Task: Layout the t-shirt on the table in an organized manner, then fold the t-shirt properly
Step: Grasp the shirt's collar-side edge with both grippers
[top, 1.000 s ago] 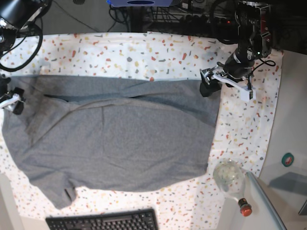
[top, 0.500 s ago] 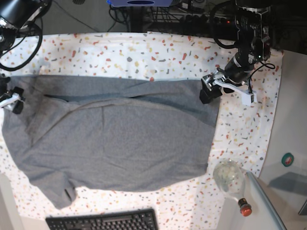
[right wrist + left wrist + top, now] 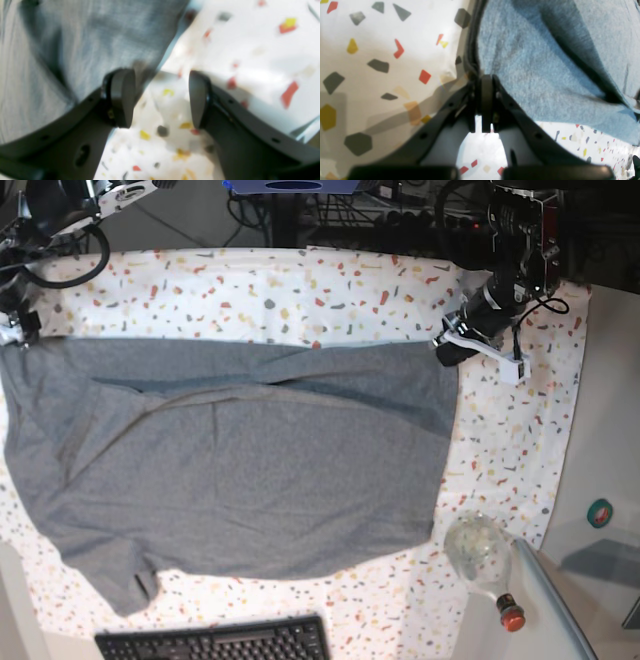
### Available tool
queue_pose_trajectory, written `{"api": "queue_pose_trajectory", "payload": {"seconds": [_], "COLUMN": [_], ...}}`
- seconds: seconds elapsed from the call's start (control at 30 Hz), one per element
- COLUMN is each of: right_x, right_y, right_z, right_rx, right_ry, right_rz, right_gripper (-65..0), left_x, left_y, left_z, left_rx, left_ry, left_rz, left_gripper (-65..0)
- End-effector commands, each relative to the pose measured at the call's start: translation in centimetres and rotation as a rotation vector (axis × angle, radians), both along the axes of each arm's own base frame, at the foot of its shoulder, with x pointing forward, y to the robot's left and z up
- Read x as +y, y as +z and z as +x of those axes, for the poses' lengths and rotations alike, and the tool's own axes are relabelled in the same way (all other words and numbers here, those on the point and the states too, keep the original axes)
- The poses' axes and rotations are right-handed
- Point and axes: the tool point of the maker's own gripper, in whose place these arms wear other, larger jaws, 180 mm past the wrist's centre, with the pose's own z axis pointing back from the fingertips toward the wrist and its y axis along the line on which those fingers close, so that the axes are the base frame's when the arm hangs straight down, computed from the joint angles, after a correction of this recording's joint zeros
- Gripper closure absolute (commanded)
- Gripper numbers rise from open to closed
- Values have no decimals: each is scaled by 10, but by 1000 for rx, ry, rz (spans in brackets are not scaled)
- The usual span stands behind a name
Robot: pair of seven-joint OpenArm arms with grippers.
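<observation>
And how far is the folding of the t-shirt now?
Laid out: the t-shirt spreads wide over the table. In hand: the left hand pinches its corner; the right hand is open. Left: the folding, apparently all.

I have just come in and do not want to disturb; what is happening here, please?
A robot is working on the grey t-shirt, spread unfolded on the speckled table. Its left gripper is closed on the shirt's far corner. The right gripper stands open at the other far corner.
</observation>
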Motion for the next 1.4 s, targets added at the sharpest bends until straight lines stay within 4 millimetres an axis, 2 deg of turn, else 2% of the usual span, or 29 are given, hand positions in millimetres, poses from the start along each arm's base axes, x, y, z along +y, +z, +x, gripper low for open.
{"api": "queue_pose_trajectory", "payload": {"seconds": [0.0, 0.17, 0.3, 0.43, 0.63, 0.73, 0.93, 1.13, 1.2, 1.33, 1.37], "right_x": [-18, -31, -31, -27, -13, -5, 0, -11, -16, -17, -16], "right_y": [10, -3, -12, -11, -3, 4, -3, -8, -8, -7, -6], "right_z": [8, 20, 22, 23, 32, 46, 55, 43, 37, 38, 40], "right_rx": [-32, -44, -34, -42, -111, -169, -162, -127, -133, -128, -125], "right_ry": [-11, -25, -22, 0, 154, 227, 175, 83, 49, 61, 76], "right_rz": [-38, 6, 47, 46, 28, 17, 66, 80, 83, 77, 74], "right_gripper": [-327, -327, -327, -327, -326, -324, -321, -318, -272, 0, 0], "left_x": [2, 4, 5, 5, 5, 8, 8, 8, 8, 8, 7], "left_y": [3, 4, 4, 4, 3, 3, 4, 0, 0, 1, 4], "left_z": [1, 1, 1, 1, 0, 0, 0, -8, -8, -7, -5], "left_rx": [-6, -5, -4, -4, -3, -1, -1, 14, 14, 11, 3], "left_ry": [-10, -13, -15, -15, -15, -16, -17, -17, -17, -18, -20], "left_rz": [10, 14, 18, 18, 18, 24, 24, 24, 24, 25, 26], "left_gripper": [0, 0, 0, 0, 0, 0, 0, 0, 0, 0, 0]}}
